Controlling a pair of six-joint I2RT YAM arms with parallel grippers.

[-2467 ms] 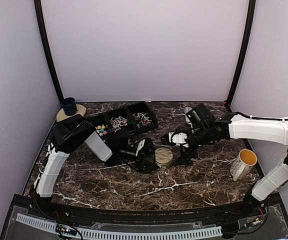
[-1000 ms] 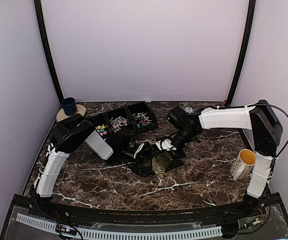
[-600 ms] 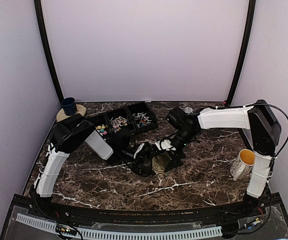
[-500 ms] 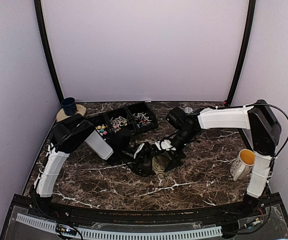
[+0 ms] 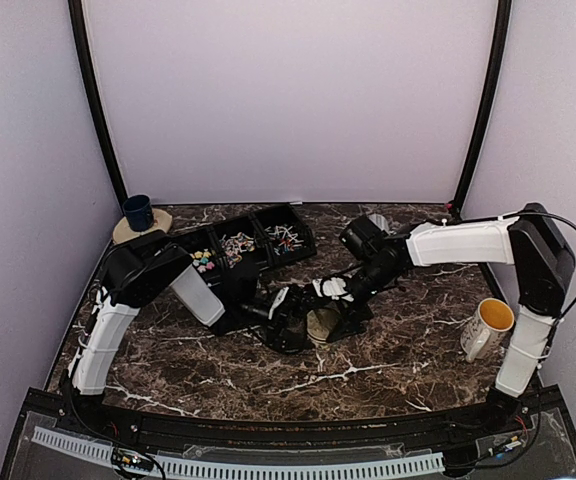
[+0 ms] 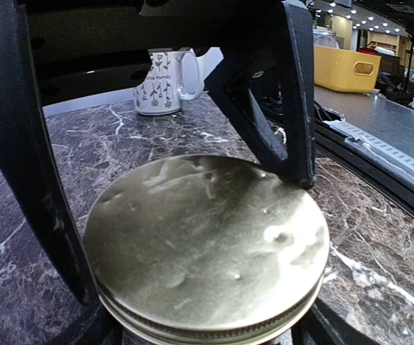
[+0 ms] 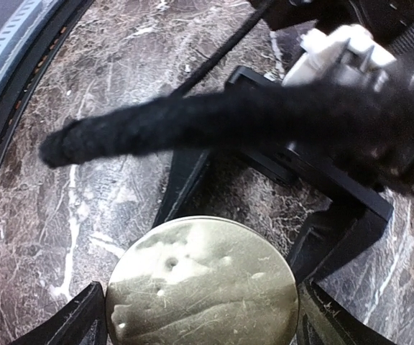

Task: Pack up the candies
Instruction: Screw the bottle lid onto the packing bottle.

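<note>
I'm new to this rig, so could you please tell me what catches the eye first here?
Both end effectors, left and right, meet around a round gold lid at the centre of the table. Behind them to the left, a black tray holds colourful candies.

The round lid (image 6: 207, 244) is showing scuffed, dented brassy metal with a dull sheen, and the fingers (image 6: 20, 180) of the left gripper (image 6: 192, 233) are looking like matt black plastic. The table (image 6: 142, 133) is gleaming like polished dark veined marble; the mug (image 6: 165, 90) is shining like glazed ceramic.
</note>
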